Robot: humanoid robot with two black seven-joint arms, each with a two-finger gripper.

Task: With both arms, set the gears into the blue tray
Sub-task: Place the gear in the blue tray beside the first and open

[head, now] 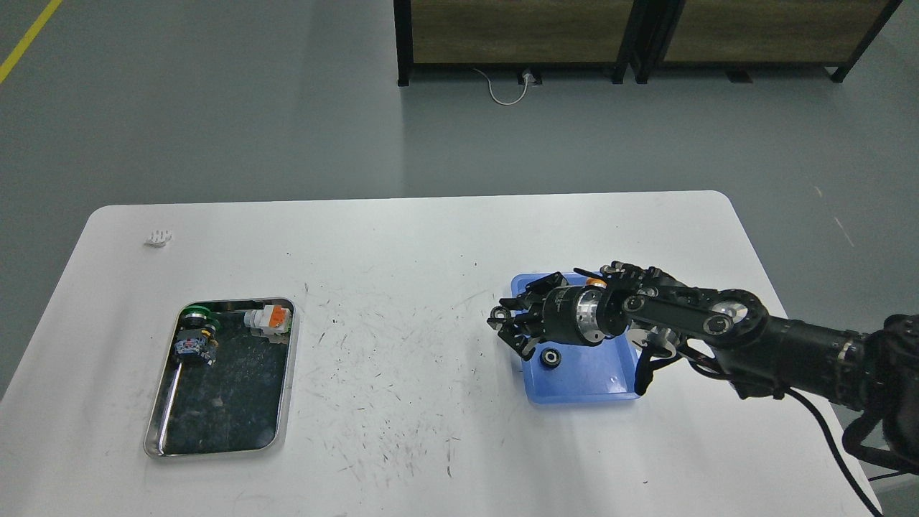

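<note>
The blue tray [589, 377] lies on the right half of the white table. One gear [551, 357], black with a silvery hub, rests flat inside it near the left rim. My right arm reaches in from the right and crosses over the tray. Its gripper [508, 329] hovers over the tray's left edge, just above and left of the gear, with a second gear between the fingertips. The arm hides much of the tray's far part. No third gear shows. My left arm is out of view.
A shiny steel tray [222, 402] sits at the left, holding a green-capped switch [194, 314], an orange and white switch [269, 319] and a smaller blue and red part [190, 348]. A small white object [159, 238] lies near the far left corner.
</note>
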